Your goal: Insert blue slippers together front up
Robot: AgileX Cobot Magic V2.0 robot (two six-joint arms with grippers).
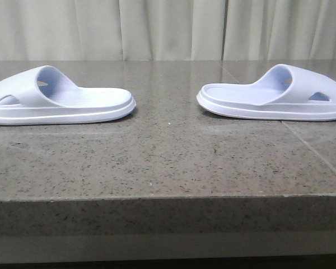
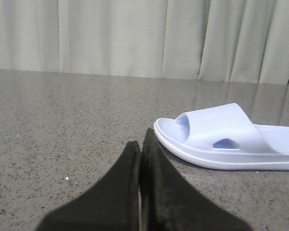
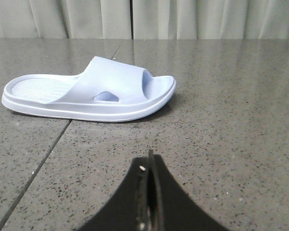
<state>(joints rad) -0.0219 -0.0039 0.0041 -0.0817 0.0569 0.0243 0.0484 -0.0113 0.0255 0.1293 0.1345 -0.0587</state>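
Note:
Two pale lavender-blue slippers lie soles down and apart on the stone table, heels toward each other. The left slipper [image 1: 61, 103] also shows in the left wrist view [image 2: 221, 137]. The right slipper [image 1: 274, 98] also shows in the right wrist view [image 3: 96, 94]. My left gripper [image 2: 141, 144] is shut and empty, low over the table just short of the left slipper's toe end. My right gripper [image 3: 150, 161] is shut and empty, farther back from the right slipper. Neither gripper shows in the front view.
The speckled grey stone table [image 1: 168, 168] has its front edge [image 1: 168, 196] close to the camera. A tile seam [image 1: 313, 151] runs past the right slipper. A pale curtain [image 1: 168, 28] hangs behind the table.

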